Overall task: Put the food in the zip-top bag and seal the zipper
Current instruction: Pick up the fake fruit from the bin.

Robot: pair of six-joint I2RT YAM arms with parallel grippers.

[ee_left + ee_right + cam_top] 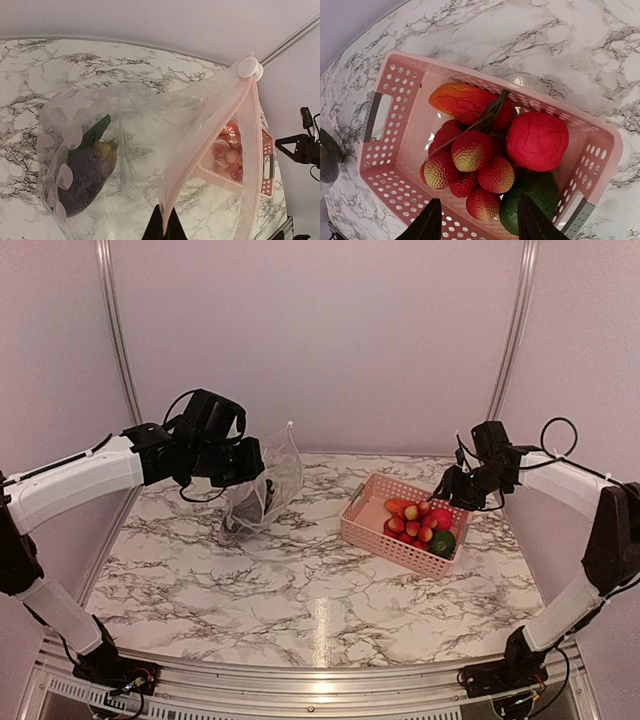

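My left gripper [243, 462] [164, 225] is shut on the pink mouth edge of the clear zip-top bag [268, 483] [150, 135] and holds it up above the table. A dark aubergine [87, 172] and a green cucumber [95, 131] lie inside it. The zipper [250, 67] has a white slider at the top. My right gripper [452, 486] [480, 222] is open above the pink basket [372, 530] [400, 90]. That basket holds red-pink berries [470, 160], an orange-red mango shape [465, 102], a red ball [537, 141] and a round green piece [532, 197].
The marble table [300, 590] has pale lavender-pink walls at the back and sides, with metal rails in the corners. The basket stands right of centre, the hanging bag left of centre.
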